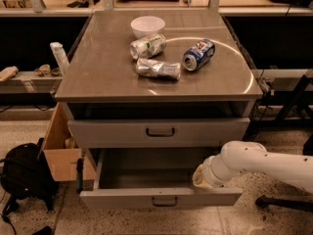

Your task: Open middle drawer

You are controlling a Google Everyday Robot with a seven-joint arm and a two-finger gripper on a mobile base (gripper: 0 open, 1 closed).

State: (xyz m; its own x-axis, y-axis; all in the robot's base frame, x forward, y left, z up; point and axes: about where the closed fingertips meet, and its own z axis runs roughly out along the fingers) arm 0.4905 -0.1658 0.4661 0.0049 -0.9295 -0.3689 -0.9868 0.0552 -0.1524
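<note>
The middle drawer (pixel 122 199) is a grey metal drawer with a small black loop handle (pixel 165 200). It stands pulled well out, and its plain grey tray (pixel 146 168) shows. My gripper (pixel 198 176) is at the end of the white arm (pixel 264 163) that comes in from the right. It sits low at the drawer's right side, just behind the front panel. The drawer above (pixel 112 131) has its own black handle and sticks out a little, with a dark gap over it. The bottom drawer is hidden under the open one.
On the cabinet top are a white bowl (pixel 147 26), two crushed silver cans (pixel 148 45) (pixel 157 68) and a blue can (pixel 198 54). A cardboard box (pixel 61 153) and a black backpack (pixel 22 175) stand at the left. A white bottle (pixel 59 57) is on the left shelf.
</note>
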